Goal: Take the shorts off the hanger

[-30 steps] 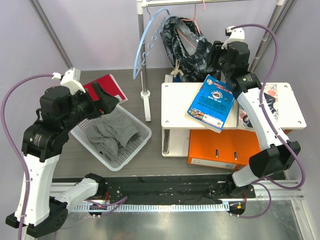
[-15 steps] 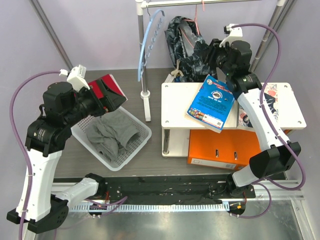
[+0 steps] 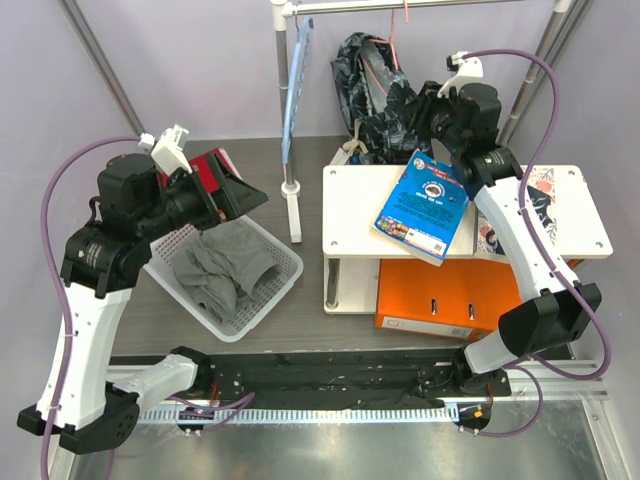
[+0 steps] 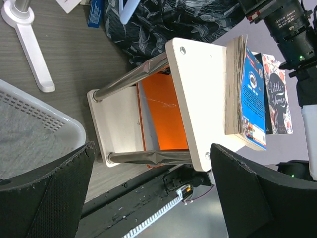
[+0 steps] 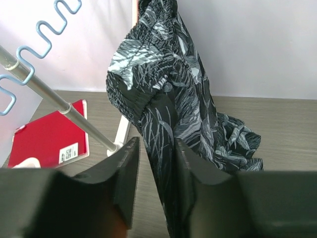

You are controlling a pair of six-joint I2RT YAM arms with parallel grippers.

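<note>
- Shorts [image 5: 163, 99] hang on the pink hanger [image 3: 405, 13], above the surface's far edge.
- Right gripper [image 5: 156, 148]: jaws narrow round a fold; whether it's pinched, can't tell.
- Left gripper [image 4: 153, 148]: jaws wide, empty.
- I'd grip firmly, then draw the shorts off slowly.

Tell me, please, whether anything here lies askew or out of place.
Yes: the blue book lies turned at an angle on the white shelf, and its near corner hangs over the shelf's front edge.
</note>
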